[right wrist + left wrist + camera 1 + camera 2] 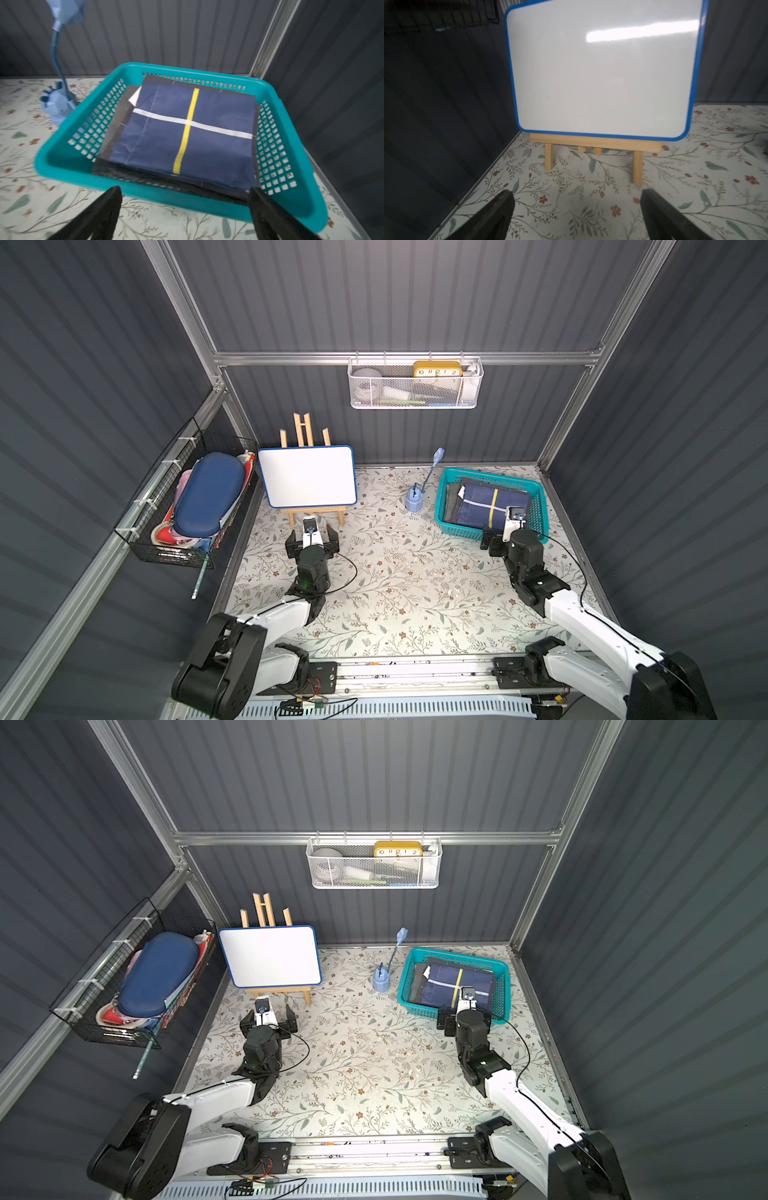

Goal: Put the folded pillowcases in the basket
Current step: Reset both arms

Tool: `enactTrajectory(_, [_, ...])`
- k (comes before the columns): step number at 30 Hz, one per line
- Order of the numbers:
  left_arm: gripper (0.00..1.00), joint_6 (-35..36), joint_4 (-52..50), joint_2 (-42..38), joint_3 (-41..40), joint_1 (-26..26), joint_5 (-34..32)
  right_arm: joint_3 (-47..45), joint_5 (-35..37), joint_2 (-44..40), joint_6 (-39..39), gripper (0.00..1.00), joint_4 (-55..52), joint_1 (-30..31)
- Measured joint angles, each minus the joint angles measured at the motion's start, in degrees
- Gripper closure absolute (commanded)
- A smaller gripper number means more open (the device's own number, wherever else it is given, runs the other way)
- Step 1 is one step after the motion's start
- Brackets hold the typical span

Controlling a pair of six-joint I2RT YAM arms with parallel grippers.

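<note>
Black fingers of the right end effector stand spread wide and empty at the near rim of the teal basket, centre right in both top views. Inside it the folded navy pillowcase, crossed by a white and a yellow stripe, lies flat on dark cloth. The left end effector, likewise spread and empty, faces the whiteboard on its wooden easel, left of centre.
</note>
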Motion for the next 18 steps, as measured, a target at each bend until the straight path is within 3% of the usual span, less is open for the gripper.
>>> enactTrajectory(3, [0.0,2.97,8.11,7.56,-0.81,1.64,3.78,-3.61,2.34,6.4,-3.65,0.01,9.68,-0.31])
enactTrajectory(8, [0.01,7.26,21.0,13.03,-2.64,2.34,10.75,-8.9,2.12,14.82,-5.77,0.01,29.97,-2.43])
enactTrajectory(13, [0.0,7.96,32.59,20.5,-3.41,5.68,18.73,-9.6,-5.42,21.57,-4.55,0.01,41.66,-7.72])
enactTrajectory(18, [0.0,5.88,31.01,23.26,-1.14,9.77,22.77,-8.04,-11.72,27.34,-3.48,0.01,49.0,-13.18])
